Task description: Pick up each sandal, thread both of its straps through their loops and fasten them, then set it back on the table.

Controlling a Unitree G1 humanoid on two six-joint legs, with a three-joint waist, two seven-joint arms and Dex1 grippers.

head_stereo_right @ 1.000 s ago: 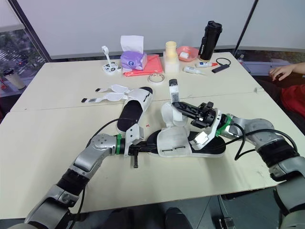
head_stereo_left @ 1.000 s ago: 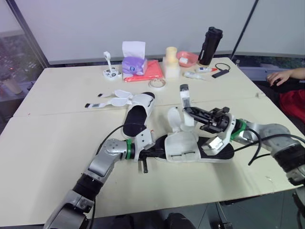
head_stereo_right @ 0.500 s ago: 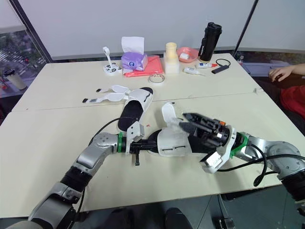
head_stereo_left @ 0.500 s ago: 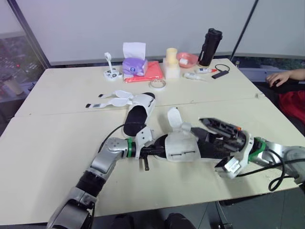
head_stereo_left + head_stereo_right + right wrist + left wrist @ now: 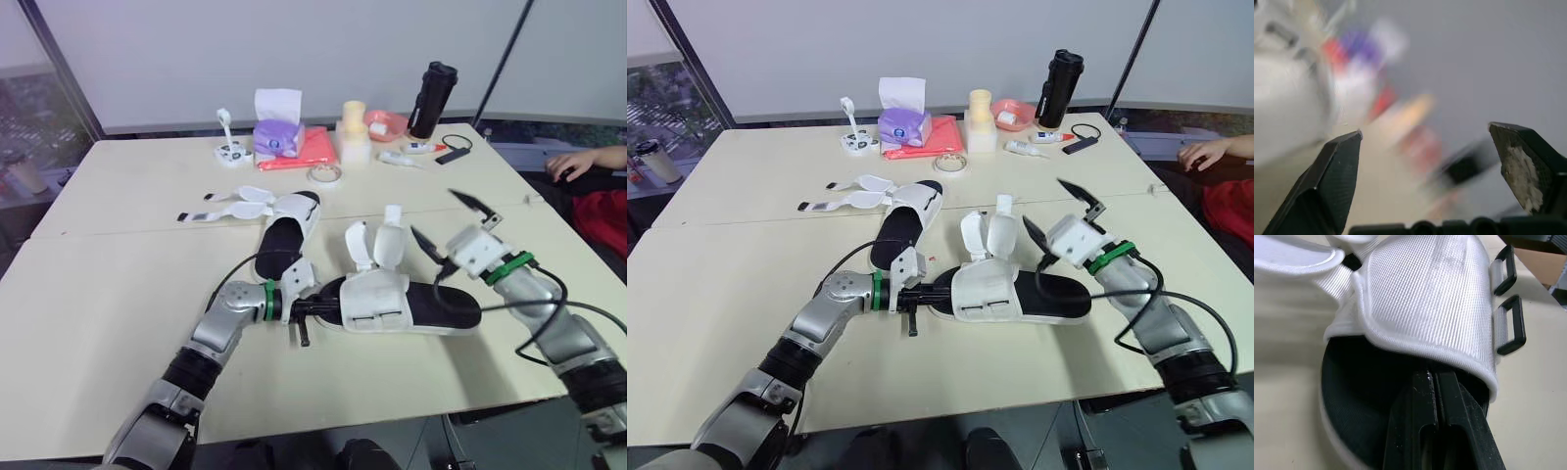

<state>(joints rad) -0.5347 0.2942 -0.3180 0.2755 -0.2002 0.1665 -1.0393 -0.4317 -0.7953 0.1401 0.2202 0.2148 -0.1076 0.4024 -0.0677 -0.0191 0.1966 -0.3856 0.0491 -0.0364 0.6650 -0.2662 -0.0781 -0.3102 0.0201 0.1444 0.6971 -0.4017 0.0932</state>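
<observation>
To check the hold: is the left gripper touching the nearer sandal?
Touching. The left wrist view shows the left gripper with its fingers lying inside the sandal, against the footbed and under the white upper.

Beige table [image 5: 98, 294], pale grey wall [image 5: 343, 39]

Released the strap [image 5: 391, 238], left standing loose and upright just beside the second strap [image 5: 358, 243]. Lifted the right gripper [image 5: 438, 219] off the sandal [image 5: 411, 308] and swung it up and out above the right end, fingers spread wide, touching nothing.
</observation>
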